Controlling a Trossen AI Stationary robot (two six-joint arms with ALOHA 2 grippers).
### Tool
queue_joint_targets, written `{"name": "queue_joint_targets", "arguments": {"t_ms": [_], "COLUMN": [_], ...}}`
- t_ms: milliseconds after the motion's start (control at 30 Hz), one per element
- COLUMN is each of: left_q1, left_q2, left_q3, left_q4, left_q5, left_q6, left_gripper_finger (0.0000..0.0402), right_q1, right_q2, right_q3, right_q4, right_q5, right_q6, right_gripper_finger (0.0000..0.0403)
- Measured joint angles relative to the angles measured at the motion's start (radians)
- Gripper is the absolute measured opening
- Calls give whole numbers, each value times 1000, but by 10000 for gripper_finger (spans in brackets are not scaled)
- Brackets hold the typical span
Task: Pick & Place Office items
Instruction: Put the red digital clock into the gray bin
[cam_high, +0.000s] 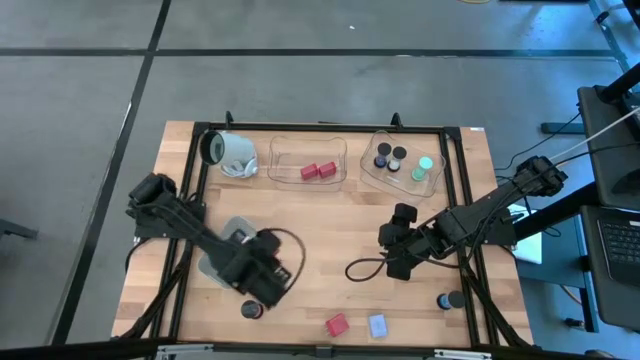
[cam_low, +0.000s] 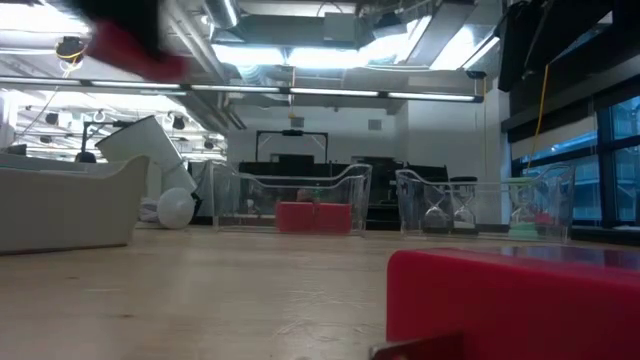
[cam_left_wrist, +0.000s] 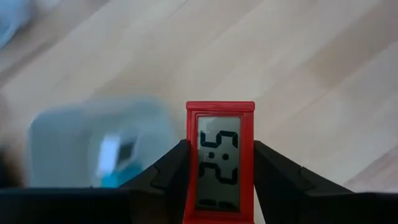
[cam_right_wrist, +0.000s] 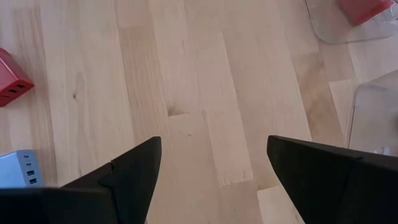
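Observation:
My left gripper (cam_high: 254, 300) is shut on a small red timer with a grey number display (cam_left_wrist: 220, 163), near the table's front left. It shows as a red blur high in the low view (cam_low: 130, 48). My right gripper (cam_right_wrist: 211, 168) is open and empty above bare wood at the table's middle right (cam_high: 396, 252). A red block (cam_high: 337, 324) and a pale blue piece (cam_high: 378, 325) lie flat on the table near the front edge. One black cylinder stands at the front right. My left gripper pinches the red timer by its two long side edges (cam_left_wrist: 190, 155), one finger on each side. The timer's display faces the wrist camera and its top end sticks out past the fingertips. In the low view it is lifted clear of the table.
A grey-blue tray (cam_high: 222, 243) holding a teal piece (cam_left_wrist: 115, 177) lies under my left arm. At the back stand a white cylinder (cam_high: 228, 152), a clear tray with two red blocks (cam_high: 307, 160) and a clear tray with black cylinders and a mint disc (cam_high: 403, 165).

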Motion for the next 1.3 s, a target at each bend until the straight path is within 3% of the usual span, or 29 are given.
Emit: {"name": "queue_joint_targets", "arguments": {"t_ms": [133, 367, 633, 867, 1300], "left_q1": [-77, -165, -158, -132, -95], "left_q2": [5, 75, 127, 107, 56], "left_q3": [0, 0, -14, -151, -281], "left_q4": [-114, -207, -203, -161, -17], "left_q5": [78, 236, 287, 396, 423], "left_q6": [-167, -281, -195, -176, -51], "left_gripper_finger": [144, 145, 145, 142, 141], "right_q1": [0, 0, 0, 0, 0], "right_q2": [0, 0, 0, 0, 0], "right_q3": [0, 0, 0, 0, 0], "right_q4": [2, 2, 2, 3, 3], "right_q5": [0, 5, 24, 13, 8], "right_q6": [4, 22, 48, 48, 47], "right_gripper_finger": [295, 295, 295, 295, 295]}}
